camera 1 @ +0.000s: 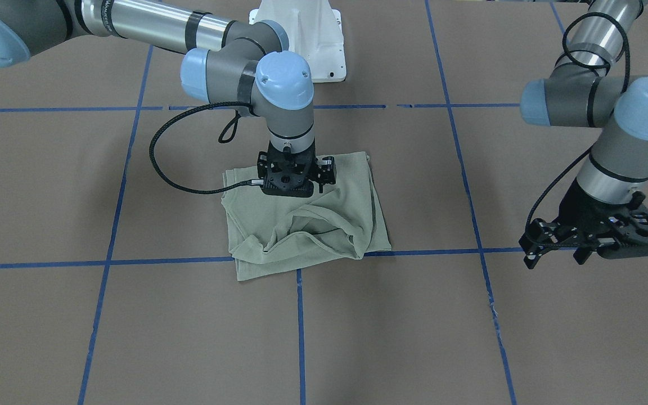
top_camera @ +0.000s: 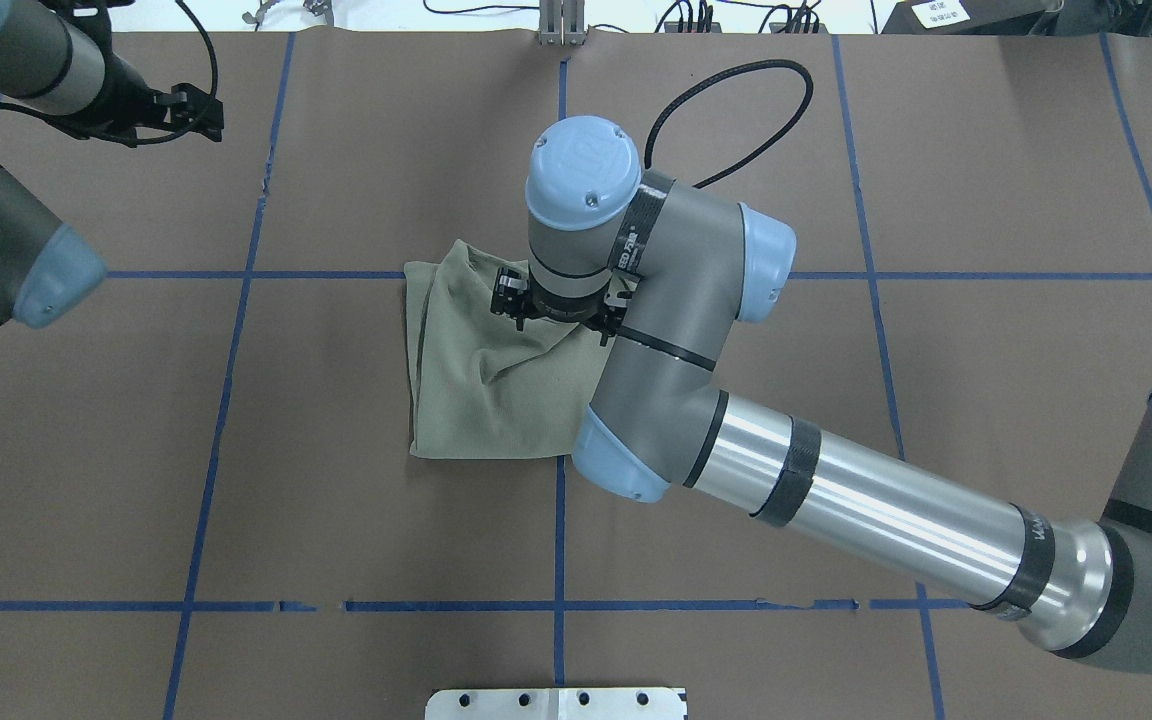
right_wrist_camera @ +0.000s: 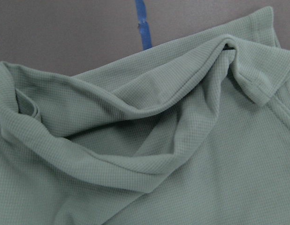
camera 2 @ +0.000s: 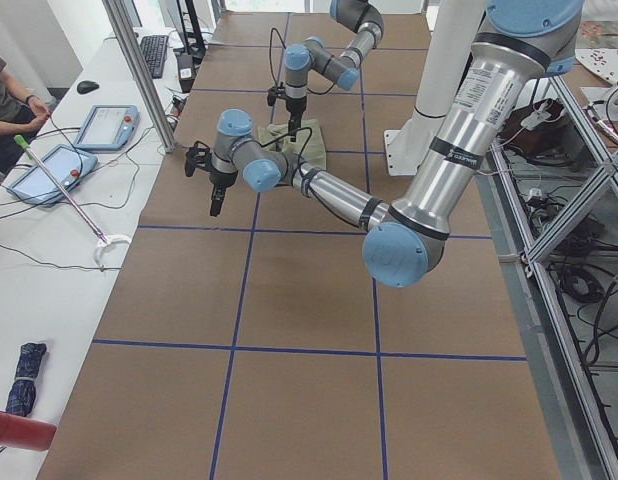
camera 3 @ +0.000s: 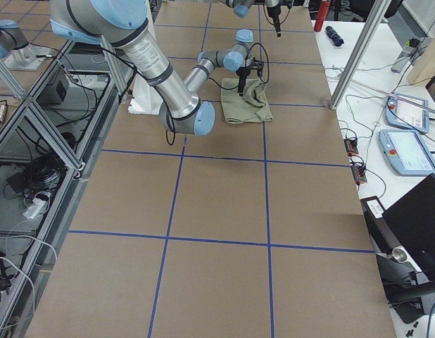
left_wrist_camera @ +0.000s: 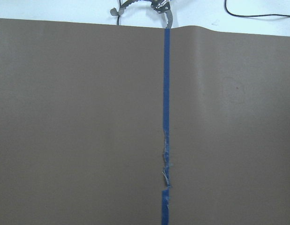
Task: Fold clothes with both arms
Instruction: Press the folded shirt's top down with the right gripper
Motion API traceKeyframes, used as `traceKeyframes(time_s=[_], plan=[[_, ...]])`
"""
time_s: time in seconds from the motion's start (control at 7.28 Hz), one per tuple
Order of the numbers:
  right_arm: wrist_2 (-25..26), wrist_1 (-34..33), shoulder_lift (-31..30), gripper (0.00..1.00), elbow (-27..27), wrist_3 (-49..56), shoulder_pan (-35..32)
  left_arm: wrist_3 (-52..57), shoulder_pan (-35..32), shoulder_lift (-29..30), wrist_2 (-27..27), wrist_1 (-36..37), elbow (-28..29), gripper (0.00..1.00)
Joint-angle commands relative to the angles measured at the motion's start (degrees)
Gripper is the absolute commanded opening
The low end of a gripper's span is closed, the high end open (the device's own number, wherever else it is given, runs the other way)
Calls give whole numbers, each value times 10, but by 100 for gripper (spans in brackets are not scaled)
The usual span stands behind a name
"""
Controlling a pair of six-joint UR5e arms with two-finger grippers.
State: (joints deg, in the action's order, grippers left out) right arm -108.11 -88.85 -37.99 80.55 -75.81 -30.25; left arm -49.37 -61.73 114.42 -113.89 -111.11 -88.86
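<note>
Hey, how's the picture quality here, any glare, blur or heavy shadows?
Right wrist view: sharp, the shirt shows its knit weave, with soft shadows only inside the folds. Left wrist view: crisp on the blue tape; the surface beyond the brown paper is blown out white. Overhead view: glare streaks on the silver tube of the right arm, light otherwise even.

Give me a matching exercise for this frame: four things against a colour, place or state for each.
Things:
1. shirt
2. right gripper
3. left gripper
4. tape

Descriptions:
A. blue grid lines
B. off to the side, far from the shirt
C. green and rumpled
D. pointing down, right over the shirt

Pairs: 1-C, 2-D, 3-B, 4-A
</note>
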Motion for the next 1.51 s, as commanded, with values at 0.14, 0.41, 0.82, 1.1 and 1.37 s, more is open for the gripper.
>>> traceKeyframes(time_s=[0.14,0.41,0.82,1.1,1.37], plan=[[27,8,19,100,-46,45,15,16,-13,-5,-7,-1,2,100],[33,74,46,100,-121,51,10,17,-20,-4,-7,0,2,100],[33,142,113,100,-247,63,-29,16,-21,-4,-8,1,1,100],[36,192,135,99,-309,68,-41,16,-27,-3,-31,4,-3,100],[39,200,152,99,-334,69,-53,16,-34,-2,-40,7,-10,100]])
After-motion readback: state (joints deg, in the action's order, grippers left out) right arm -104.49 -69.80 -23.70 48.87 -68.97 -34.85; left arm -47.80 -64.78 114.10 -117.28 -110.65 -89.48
